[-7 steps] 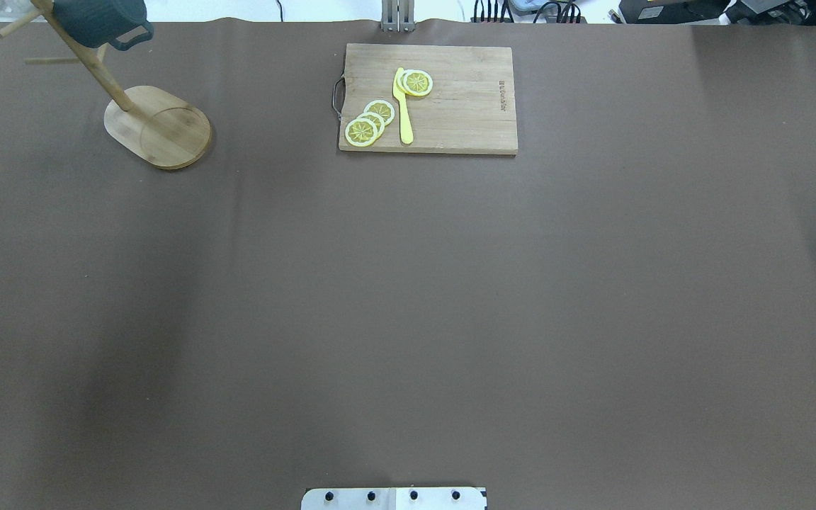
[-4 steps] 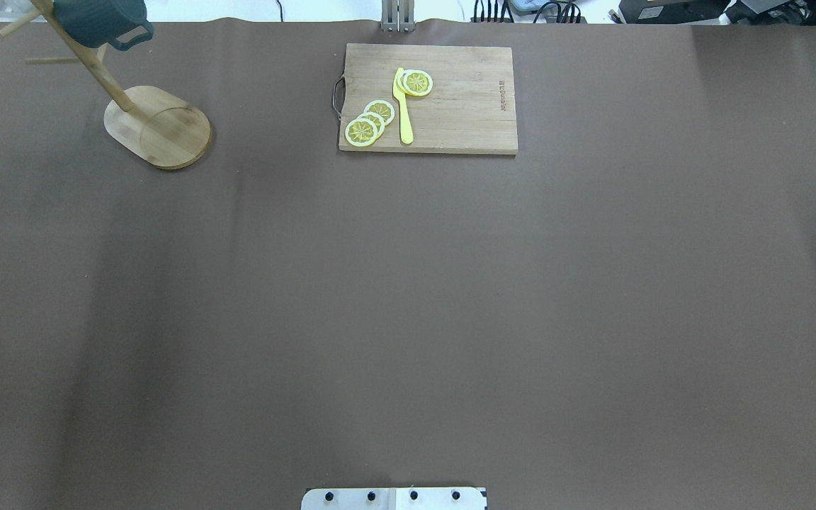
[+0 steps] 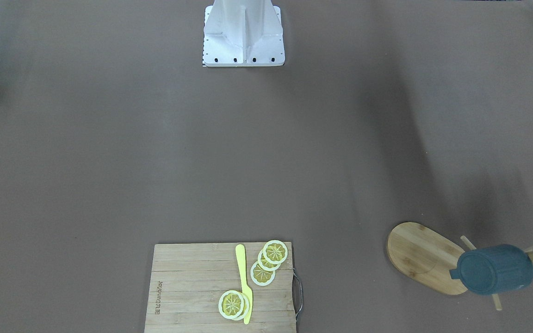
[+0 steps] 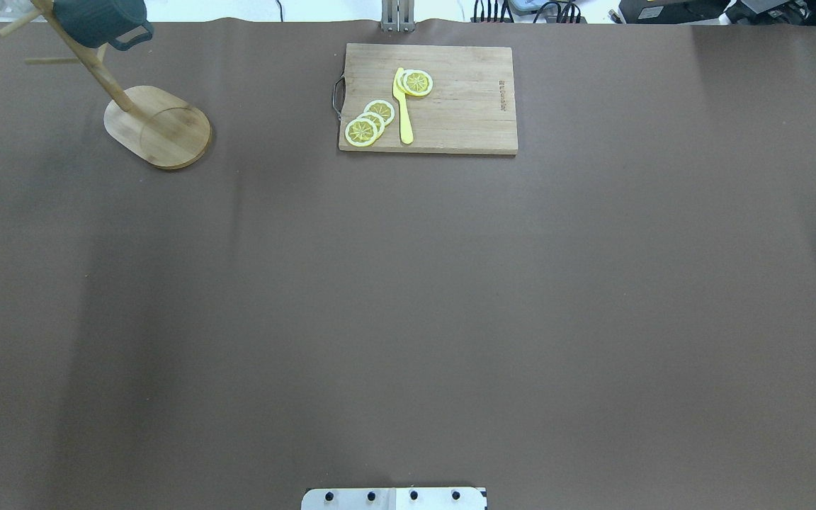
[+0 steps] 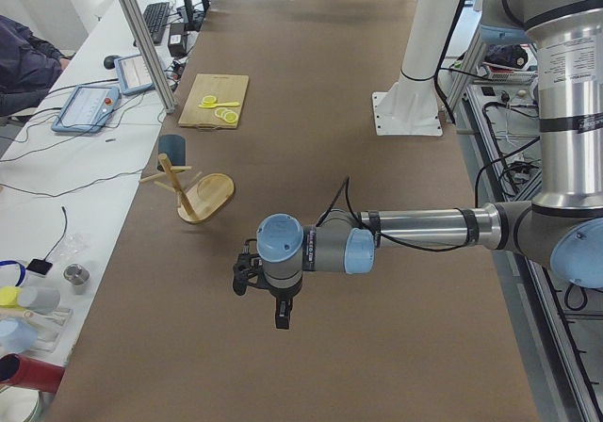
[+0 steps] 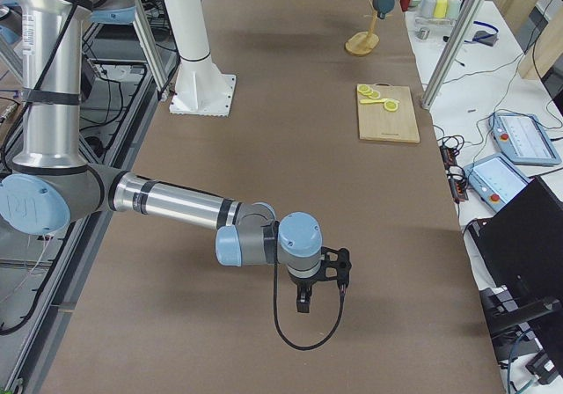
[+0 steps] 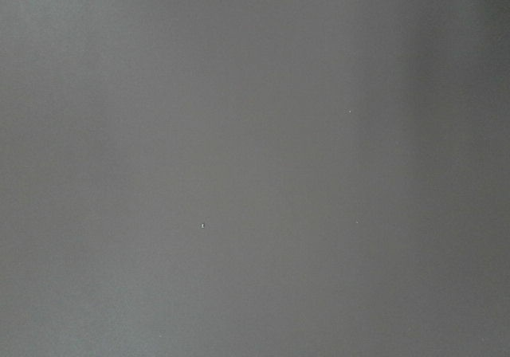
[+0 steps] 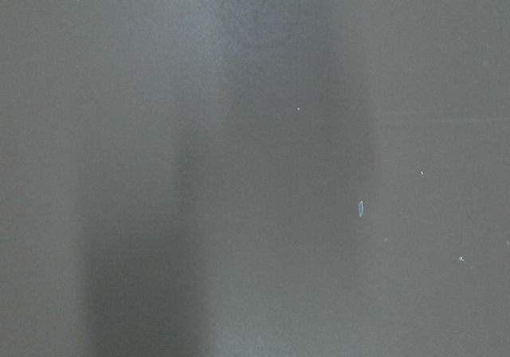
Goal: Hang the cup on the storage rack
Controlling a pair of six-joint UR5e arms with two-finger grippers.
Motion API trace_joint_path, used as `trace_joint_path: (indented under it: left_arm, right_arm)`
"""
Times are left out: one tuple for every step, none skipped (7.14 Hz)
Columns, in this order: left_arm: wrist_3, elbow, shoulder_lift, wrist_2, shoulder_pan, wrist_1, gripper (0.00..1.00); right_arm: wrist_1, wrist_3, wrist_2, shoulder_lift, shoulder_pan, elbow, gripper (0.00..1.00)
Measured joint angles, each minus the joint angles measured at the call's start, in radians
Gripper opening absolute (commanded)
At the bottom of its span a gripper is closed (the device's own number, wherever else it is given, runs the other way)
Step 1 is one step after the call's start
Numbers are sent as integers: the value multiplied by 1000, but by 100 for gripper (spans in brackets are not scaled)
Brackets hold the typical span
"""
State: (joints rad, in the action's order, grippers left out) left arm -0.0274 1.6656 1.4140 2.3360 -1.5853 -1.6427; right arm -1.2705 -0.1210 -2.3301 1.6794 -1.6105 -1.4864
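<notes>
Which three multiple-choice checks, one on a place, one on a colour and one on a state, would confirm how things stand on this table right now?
1. Where does the storage rack stand?
A. On the cutting board
B. On the table, to the robot's left of the cutting board
C. On the floor

2. What colour is the knife on the cutting board?
A. Yellow
B. Red
C. Black

3. What state is the cup in?
A. Upright on the table
B. Lying on the cutting board
C. Hung on the storage rack, off the table

Answers:
1 B: the overhead view shows its oval base on the brown table, left of the board.
2 A: it lies yellow among the lemon slices.
3 C: the front-facing view shows it up on the pegs, above the base.
</notes>
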Motion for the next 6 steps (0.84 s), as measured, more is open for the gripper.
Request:
trace_joint_path:
  left_arm:
    - [-1, 1, -2, 3, -4, 2, 99]
    - [-1, 3, -5, 5, -4, 2, 99]
    - [-1, 8, -10, 7, -5, -2, 99]
    - [-1, 13, -14, 9, -6, -4, 99]
    - [0, 16, -14, 9, -6, -2, 99]
    - [1, 19, -15, 9, -6, 4, 99]
  right_arm:
    - [2, -1, -3, 4, 2, 10, 100]
    - [4, -3, -7, 5, 2, 15, 100]
    - [5, -2, -16, 7, 3, 14, 100]
    - [5, 1, -26, 12, 4, 9, 100]
    - [3, 2, -28, 16, 5, 3, 100]
    - [-1, 3, -25, 18, 7, -7, 100]
